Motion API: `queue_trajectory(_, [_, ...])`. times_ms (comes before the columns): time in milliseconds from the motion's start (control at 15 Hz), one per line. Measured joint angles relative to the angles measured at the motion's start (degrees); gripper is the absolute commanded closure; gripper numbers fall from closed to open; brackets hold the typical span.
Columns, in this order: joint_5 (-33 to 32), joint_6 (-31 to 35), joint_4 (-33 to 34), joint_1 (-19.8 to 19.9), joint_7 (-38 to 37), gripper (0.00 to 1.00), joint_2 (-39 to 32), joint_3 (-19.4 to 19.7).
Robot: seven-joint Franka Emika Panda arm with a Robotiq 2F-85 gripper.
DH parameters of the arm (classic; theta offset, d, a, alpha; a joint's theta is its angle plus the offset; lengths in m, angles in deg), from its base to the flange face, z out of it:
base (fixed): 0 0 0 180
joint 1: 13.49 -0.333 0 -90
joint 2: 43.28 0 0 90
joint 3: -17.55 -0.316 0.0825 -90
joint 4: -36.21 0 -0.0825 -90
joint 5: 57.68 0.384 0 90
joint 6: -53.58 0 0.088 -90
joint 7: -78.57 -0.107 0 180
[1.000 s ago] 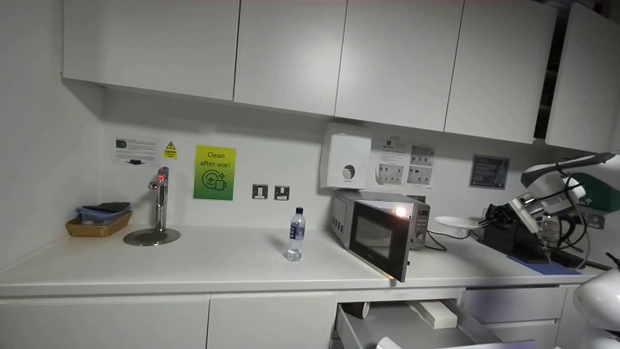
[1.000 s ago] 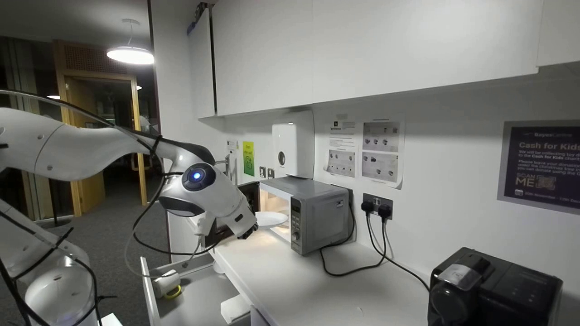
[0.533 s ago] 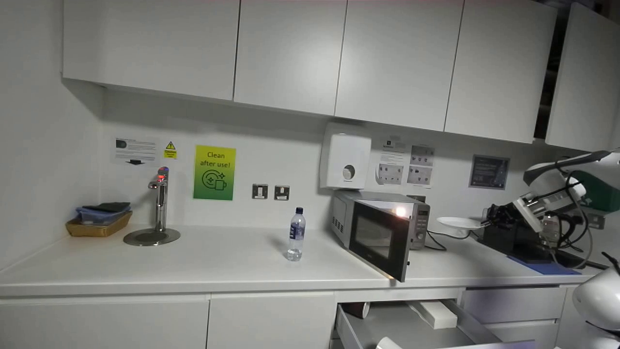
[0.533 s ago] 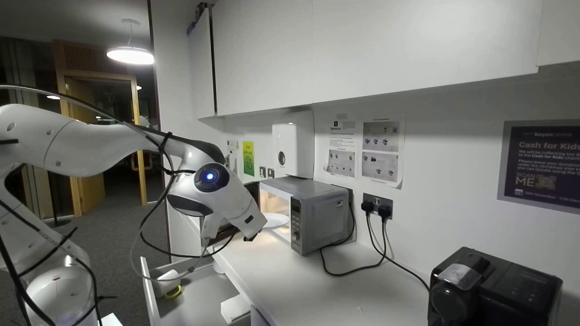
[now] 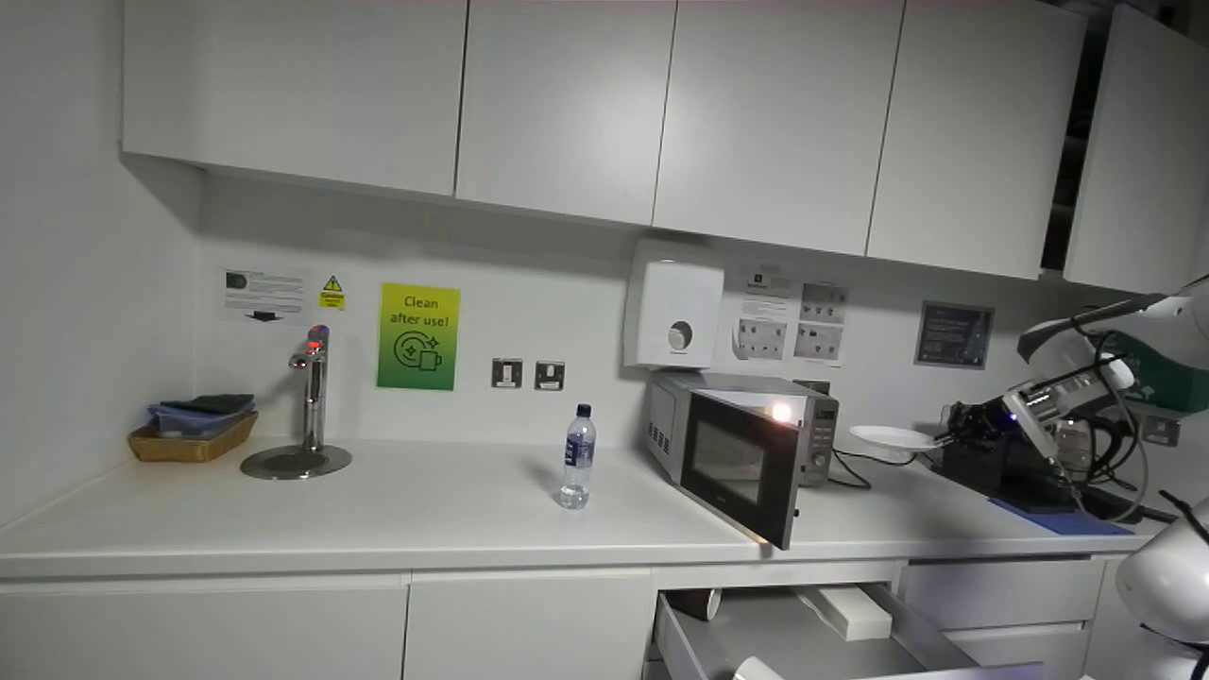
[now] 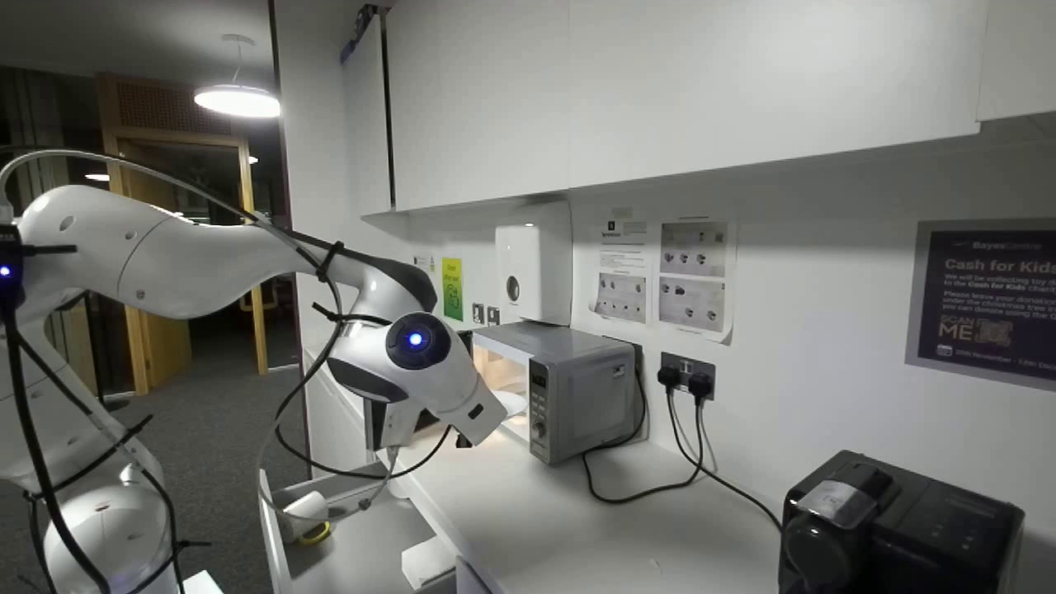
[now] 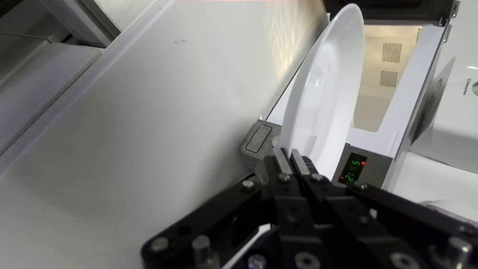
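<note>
On the wall a green poster (image 5: 418, 336) reads "Clean after use!" and a dark poster (image 6: 990, 301) reads "Cash for Kids", with "SCAN ME" lower down; the display (image 7: 353, 168) of the microwave (image 6: 586, 404) glows 21:55. I count 1 white plate (image 7: 328, 86), its rim pinched by the end effector (image 7: 288, 152), jaws closed right down on it. It hangs above the surface (image 6: 594, 520), near the microwave's lit mouth. 2 black plugs (image 6: 700, 386) sit in the wall, and 1 bottle (image 5: 577, 463) stands upright, its label too small to read from here. The microwave door (image 5: 741, 467) juts out between bottle and plate. Below, 1 open drawer (image 6: 375, 528) sticks out, holding a white mug (image 6: 304, 518) and a white block (image 6: 429, 563)
</note>
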Motion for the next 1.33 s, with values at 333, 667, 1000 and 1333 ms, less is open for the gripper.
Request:
queue_trajectory(333, [2.93,-4.99,3.05,1.11,5.27,0.99,-4.81,0.61])
queue_trajectory(667, [3.88,-9.90,5.89,2.95,9.92,0.99,-9.21,0.59])
queue_trajectory(1000, [4.63,-13.20,8.24,4.76,13.58,0.99,-13.10,0.39])
queue_trajectory(1333, [5.41,-13.61,10.07,6.24,16.65,0.99,-16.55,-0.34])
